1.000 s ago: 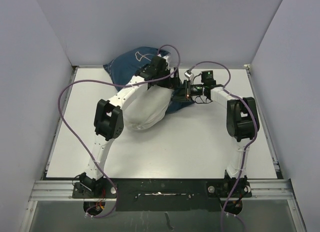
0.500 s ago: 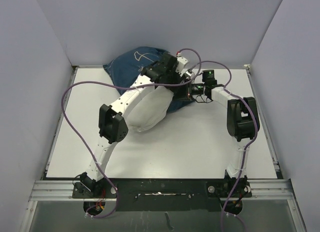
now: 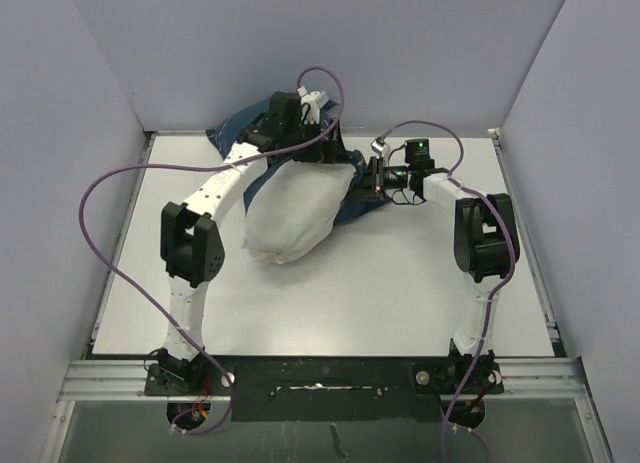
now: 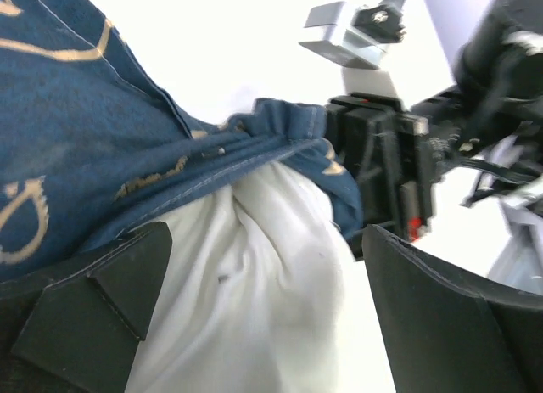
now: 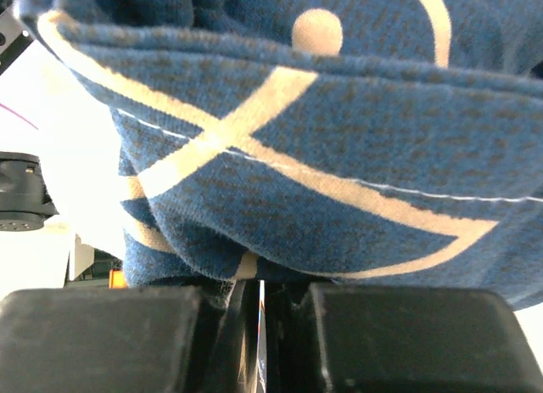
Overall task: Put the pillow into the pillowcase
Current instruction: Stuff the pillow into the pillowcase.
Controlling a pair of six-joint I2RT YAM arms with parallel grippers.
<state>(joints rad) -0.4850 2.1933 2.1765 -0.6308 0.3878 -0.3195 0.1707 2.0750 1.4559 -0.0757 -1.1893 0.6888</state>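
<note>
Pillow [image 3: 293, 215] is found lying on the white table [image 3: 400, 293], a little left of centre. Its wrinkled near end is left bare and is pointed toward the arm bases. Its far end is tucked into the mouth of the navy pillowcase [image 3: 232, 133].

Farther back, the right gripper [image 3: 372, 180] is held just beside the pillow's right flank. In the right wrist view its fingers [image 5: 153, 334] are pressed together on a fold of the blue cloth, which is marked with cream lines. A strip of the case is seen between this gripper and the pillow.

The left gripper [image 3: 320, 151] is set over the far end of the pillow, at the hem of the case. In the left wrist view its dark fingers [image 4: 102, 283] are spread wide, and nothing is pinched between them. White stuffing and the stitched blue hem are seen between and beyond them. The right gripper [image 4: 382, 172] is seen clamped at that same hem.

At the far edge of the table the rest of the pillowcase is bunched against the back wall.
</note>
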